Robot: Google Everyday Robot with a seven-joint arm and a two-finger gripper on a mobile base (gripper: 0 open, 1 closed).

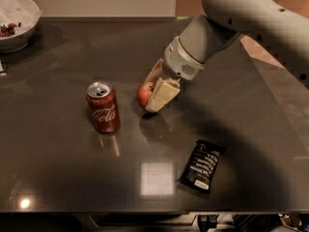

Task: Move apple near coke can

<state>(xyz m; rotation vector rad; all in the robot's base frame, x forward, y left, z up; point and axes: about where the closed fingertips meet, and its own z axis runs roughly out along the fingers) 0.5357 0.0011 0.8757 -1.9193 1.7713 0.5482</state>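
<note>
The red coke can [103, 107] stands upright on the dark table [58, 168], left of centre. The small red apple [144, 94] is held between the cream fingers of my gripper [151, 96], just right of the can and a little above the tabletop, with a small gap between apple and can. The gripper is shut on the apple; the arm reaches in from the upper right and hides the apple's right side.
A flat black snack wrapper [203, 166] lies on the table at the lower right. A white bowl [14, 21] with some food stands at the far left corner. The table's front edge runs along the bottom.
</note>
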